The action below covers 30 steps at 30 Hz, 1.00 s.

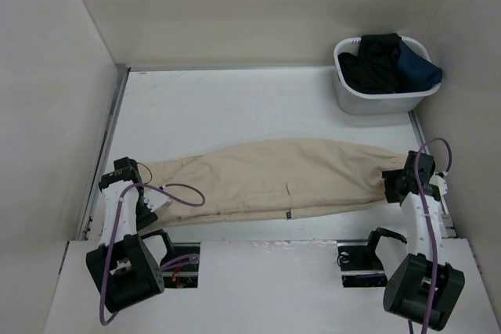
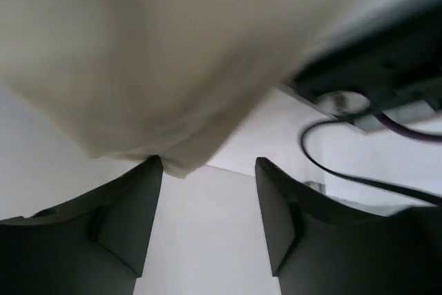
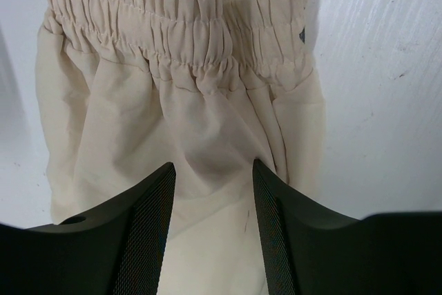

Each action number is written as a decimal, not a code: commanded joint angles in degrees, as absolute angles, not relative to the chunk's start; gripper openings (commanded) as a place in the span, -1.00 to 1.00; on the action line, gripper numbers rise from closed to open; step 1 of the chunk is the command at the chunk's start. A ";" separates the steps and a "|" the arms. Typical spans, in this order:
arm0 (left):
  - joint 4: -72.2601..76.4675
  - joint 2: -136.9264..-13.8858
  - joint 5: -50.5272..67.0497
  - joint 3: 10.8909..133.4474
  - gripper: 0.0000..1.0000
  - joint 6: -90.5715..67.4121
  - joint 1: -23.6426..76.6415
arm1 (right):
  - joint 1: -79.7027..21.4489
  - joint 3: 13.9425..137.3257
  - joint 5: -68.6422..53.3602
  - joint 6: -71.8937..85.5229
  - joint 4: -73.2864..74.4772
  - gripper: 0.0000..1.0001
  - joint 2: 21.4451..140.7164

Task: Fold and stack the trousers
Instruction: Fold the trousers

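Observation:
The beige trousers [image 1: 274,177] lie lengthwise across the near part of the table, legs to the left and gathered waistband to the right. My left gripper [image 1: 156,199] is at the leg ends. In the left wrist view it [image 2: 208,164] is open, with bare table between its jaws and the cuff corner [image 2: 173,164] just past the left fingertip. My right gripper [image 1: 395,181] is at the waist end. In the right wrist view it [image 3: 213,167] is open over the trousers [image 3: 173,101], fabric bunched between its jaws, with the waistband [image 3: 186,25] and small dark tag [image 3: 302,34] beyond.
A white basket [image 1: 344,91] with black and navy garments [image 1: 387,60] stands at the back right. White walls enclose the table [image 1: 235,107] on three sides. A purple cable [image 2: 345,170] hangs by the left arm.

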State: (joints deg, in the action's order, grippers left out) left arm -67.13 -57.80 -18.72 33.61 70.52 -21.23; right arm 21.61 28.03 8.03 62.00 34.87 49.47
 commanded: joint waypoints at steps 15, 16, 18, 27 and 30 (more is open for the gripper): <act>-20.88 -59.94 -14.77 49.99 -1.00 72.07 -17.11 | 26.50 24.17 4.48 64.16 30.85 0.04 45.26; -16.65 -59.68 -14.77 51.14 -1.00 72.68 -15.62 | 26.50 24.34 4.48 64.16 30.85 0.04 45.35; -10.57 -58.37 -14.68 51.94 -1.00 75.05 -12.63 | 26.50 24.52 4.39 64.16 30.85 0.04 45.26; -11.14 -45.11 -16.17 30.97 -0.95 86.74 -9.44 | 26.59 21.97 4.13 64.95 30.76 0.04 43.59; -20.18 -39.04 -17.14 26.47 -0.95 88.85 -11.90 | 26.59 22.15 4.04 64.95 30.59 0.05 43.59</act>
